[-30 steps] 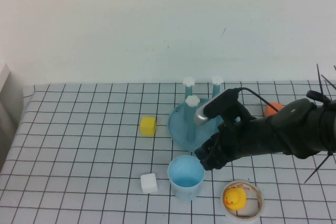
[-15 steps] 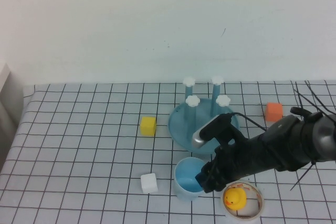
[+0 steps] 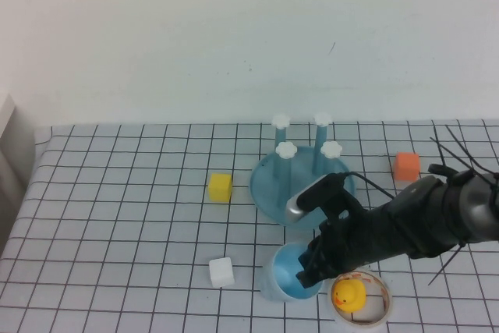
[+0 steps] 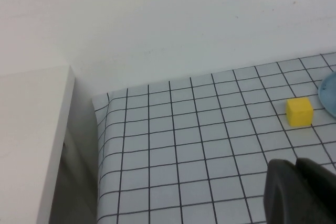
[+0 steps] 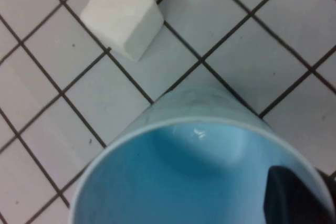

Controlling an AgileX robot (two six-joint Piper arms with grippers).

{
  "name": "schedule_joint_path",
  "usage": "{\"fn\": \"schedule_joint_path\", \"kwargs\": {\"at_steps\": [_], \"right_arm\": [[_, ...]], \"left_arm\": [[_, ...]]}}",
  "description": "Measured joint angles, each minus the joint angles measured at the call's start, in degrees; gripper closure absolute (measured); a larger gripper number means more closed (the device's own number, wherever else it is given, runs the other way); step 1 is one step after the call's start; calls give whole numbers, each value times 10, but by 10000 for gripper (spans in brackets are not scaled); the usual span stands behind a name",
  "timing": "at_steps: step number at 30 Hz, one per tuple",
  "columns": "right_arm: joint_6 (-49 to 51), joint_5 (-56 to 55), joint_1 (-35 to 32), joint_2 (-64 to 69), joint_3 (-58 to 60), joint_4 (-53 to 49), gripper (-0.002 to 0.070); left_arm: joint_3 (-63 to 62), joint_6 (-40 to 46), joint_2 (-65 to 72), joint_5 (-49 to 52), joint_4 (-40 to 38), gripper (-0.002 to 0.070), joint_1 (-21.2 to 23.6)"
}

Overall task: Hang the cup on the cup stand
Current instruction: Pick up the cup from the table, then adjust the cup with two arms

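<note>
The pale blue cup stands near the table's front edge and leans a little to the right. It fills the lower half of the right wrist view. My right gripper is at the cup's right rim. One dark finger is inside the cup and the other is outside, closed on the wall. The cup stand, a blue dish with four white-capped pegs, sits behind the cup and holds nothing. My left gripper is shut and empty over the table's left part, out of the high view.
A white cube lies left of the cup. A yellow cube lies left of the stand. A tape ring with a yellow duck sits right of the cup. An orange cube is at the far right.
My right gripper came down from beside the stand to the cup's right rim. The cup has shifted slightly right and tipped. The stand's fourth peg is uncovered now.
</note>
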Motion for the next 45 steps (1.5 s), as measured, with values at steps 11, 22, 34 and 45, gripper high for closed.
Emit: {"fn": "schedule_joint_path", "kwargs": {"at_steps": [11,22,34,45], "right_arm": [[-197,6,0,-184,0,143,659],[-429,204,0,-320,0,247,659],[-438,329,0,-336,1,246,659],[-489,328,14,-336,1,246,659]], "left_arm": [[0,0,0,-89,-92,676,0],[0,9,0,-209,60,676,0],[0,-476,0,-259,117,676,0],[0,-927,0,-256,142,586,-17]]}}
